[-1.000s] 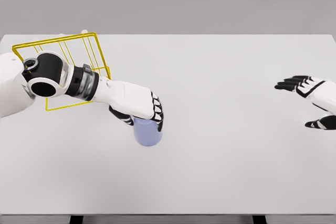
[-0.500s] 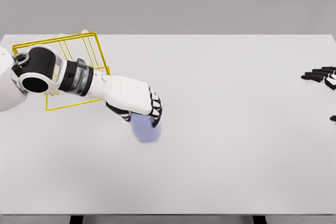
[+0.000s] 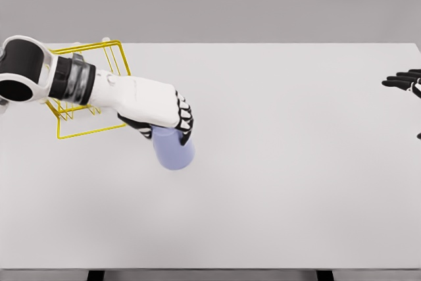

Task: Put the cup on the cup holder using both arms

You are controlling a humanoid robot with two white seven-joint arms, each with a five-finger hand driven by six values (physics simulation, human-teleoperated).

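A pale blue cup (image 3: 173,150) hangs tilted just above the white table (image 3: 283,182), left of centre. My left hand (image 3: 164,115) grips it from above, black fingers curled around its upper part. Behind the forearm stands the yellow wire cup holder (image 3: 85,90) at the table's far left, partly hidden by the arm. My right hand (image 3: 406,81) shows only as spread black fingertips at the right edge, holding nothing.
The table's front edge runs along the bottom of the view and its back edge meets a grey wall. Nothing else stands on the table.
My left hand has lifted the cup and carried it left and slightly back, toward the holder. The right hand has withdrawn to the right edge.
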